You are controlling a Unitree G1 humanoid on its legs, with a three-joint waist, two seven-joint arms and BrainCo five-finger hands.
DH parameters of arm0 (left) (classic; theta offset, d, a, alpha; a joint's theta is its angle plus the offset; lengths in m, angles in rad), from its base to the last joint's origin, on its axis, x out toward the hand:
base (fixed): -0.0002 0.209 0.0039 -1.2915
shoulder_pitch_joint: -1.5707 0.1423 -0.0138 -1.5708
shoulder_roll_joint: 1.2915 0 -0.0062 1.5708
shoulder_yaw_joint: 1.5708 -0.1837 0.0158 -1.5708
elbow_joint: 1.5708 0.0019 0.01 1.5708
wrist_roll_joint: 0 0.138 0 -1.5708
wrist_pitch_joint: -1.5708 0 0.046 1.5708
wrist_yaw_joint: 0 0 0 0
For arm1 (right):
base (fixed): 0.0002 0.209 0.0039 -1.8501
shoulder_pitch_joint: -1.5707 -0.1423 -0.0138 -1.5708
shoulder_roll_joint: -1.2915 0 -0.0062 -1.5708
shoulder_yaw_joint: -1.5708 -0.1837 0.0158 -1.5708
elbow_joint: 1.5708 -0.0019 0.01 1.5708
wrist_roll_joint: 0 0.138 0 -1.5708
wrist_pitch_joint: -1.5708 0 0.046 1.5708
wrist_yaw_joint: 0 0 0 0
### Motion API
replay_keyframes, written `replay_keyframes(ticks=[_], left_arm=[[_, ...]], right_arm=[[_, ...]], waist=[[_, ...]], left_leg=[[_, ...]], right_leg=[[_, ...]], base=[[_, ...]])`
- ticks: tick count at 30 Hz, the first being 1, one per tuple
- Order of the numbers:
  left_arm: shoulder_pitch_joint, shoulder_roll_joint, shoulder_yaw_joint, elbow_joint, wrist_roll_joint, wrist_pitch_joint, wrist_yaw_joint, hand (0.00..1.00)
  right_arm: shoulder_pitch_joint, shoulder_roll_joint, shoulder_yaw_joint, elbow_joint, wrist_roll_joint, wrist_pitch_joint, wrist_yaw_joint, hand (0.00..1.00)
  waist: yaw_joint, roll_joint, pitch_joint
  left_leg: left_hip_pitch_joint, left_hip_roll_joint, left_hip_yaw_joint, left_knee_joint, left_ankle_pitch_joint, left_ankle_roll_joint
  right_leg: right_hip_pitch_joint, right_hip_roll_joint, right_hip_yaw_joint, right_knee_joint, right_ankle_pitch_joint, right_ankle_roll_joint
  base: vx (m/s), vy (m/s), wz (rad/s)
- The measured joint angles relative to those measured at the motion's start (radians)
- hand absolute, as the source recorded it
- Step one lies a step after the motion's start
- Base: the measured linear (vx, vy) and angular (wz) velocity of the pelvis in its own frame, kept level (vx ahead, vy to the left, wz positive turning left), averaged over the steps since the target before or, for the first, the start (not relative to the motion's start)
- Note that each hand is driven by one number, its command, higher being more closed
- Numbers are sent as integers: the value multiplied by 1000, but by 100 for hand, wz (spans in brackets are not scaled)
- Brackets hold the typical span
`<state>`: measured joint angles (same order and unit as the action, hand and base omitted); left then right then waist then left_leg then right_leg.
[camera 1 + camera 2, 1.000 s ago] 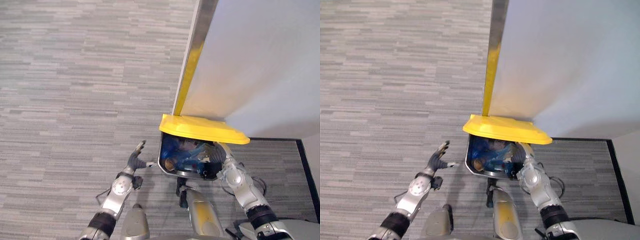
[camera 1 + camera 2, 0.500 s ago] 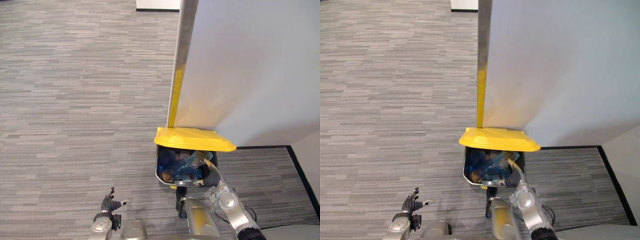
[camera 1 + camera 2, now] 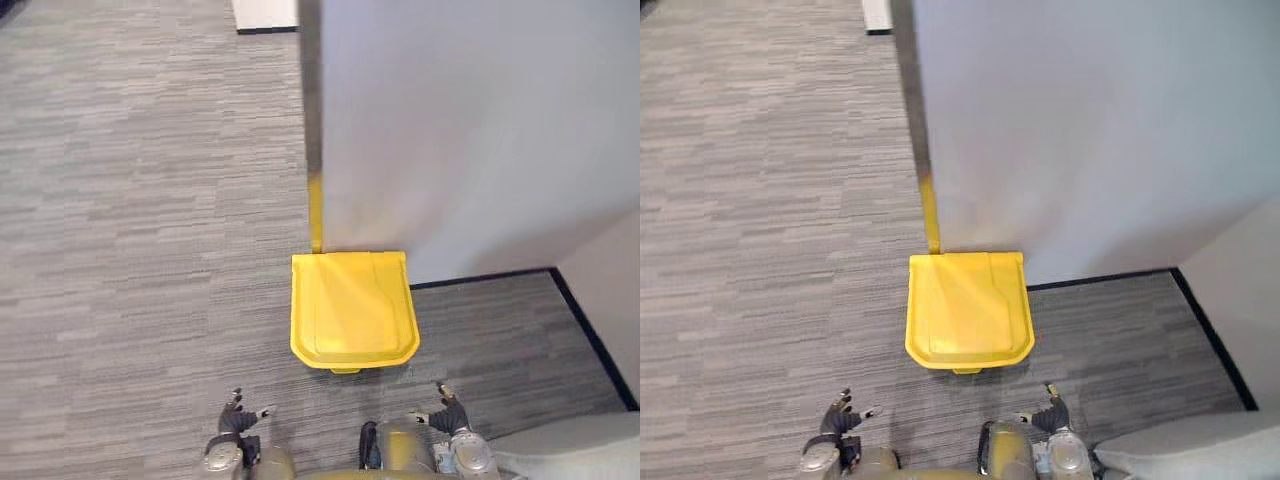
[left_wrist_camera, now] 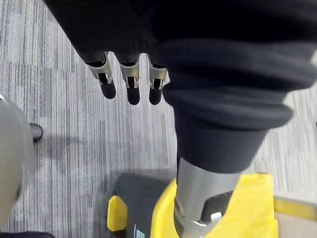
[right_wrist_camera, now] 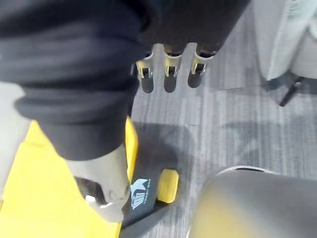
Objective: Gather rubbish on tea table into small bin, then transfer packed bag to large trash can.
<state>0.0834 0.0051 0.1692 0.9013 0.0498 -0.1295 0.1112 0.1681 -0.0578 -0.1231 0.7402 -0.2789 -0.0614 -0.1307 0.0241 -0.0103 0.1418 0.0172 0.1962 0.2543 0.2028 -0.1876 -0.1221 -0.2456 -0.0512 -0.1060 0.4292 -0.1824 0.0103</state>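
Yellow-lidded trash can [image 3: 353,310] closed, both hands empty.
Eye views: the trash can stands on grey carpet [image 3: 150,250] with the wall [image 3: 460,130] at its 12 o'clock; its lid lies flat and hides the contents. The left hand [image 3: 237,418] is at the can's 7 o'clock and the right hand [image 3: 447,412] at its 5 o'clock, both apart from it with fingers spread. Left wrist view: straight fingers [image 4: 128,82] hold nothing over the carpet. Right wrist view: loose fingers [image 5: 169,74] are empty, with the can's yellow pedal [image 5: 167,186] past them.

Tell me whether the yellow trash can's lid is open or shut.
Shut. The yellow lid lies flat across the top, nothing inside shows; the left hand and right hand are both off it.
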Motion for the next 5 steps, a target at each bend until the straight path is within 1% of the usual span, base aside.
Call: replay_keyframes(ticks=[1, 2, 5], left_arm=[[-1, 3, 0, 4, 0, -1, 0, 0], [-4, 5, 0, 8, 0, -2, 0, 0], [-6, 21, 1, 18, 0, -1, 0, 0]], right_arm=[[-14, -1, -9, 31, 4, 2, -2, 0], [-16, -3, -20, 39, 7, 2, -2, 0], [-19, -10, -28, 77, 14, 3, -3, 0]], waist=[[-10, 8, -12], [-11, 7, -11], [-7, -6, -17]], left_leg=[[10, -2, 0, -33, 20, -1], [14, -3, 0, -45, 26, -5], [19, -11, 1, -59, 31, -3]], right_leg=[[4, 5, 0, -23, 16, -1], [8, 6, 1, -32, 23, 0], [19, 10, 9, -57, 43, 8]], base=[[-74, -16, -8], [-114, -2, -4], [-81, 14, -3]])
